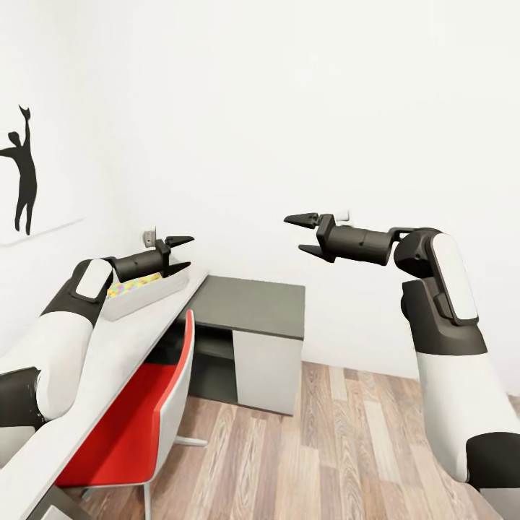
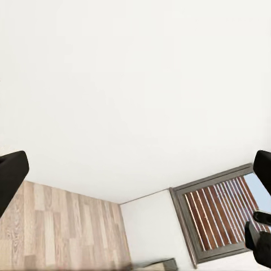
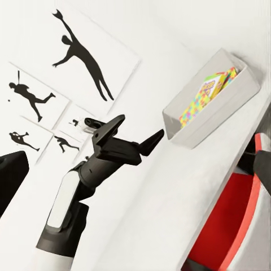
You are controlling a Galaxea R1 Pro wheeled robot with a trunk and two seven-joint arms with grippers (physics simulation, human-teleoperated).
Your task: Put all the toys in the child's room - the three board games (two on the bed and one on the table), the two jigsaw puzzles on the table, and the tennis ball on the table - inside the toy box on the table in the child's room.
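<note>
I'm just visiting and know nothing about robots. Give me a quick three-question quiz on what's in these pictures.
1. True or false: the left gripper is holding a toy.
2. What is in the toy box on the table? A) a tennis ball alone B) colourful puzzle pieces C) nothing
3. What colour is the seat of the chair tucked under the table?

Key:
1. False: its jaws are open and empty, above the box.
2. B; a printed game box also shows in the right wrist view.
3. Red.

red chair [image 1: 130,426], window blinds [image 2: 217,212]
</note>
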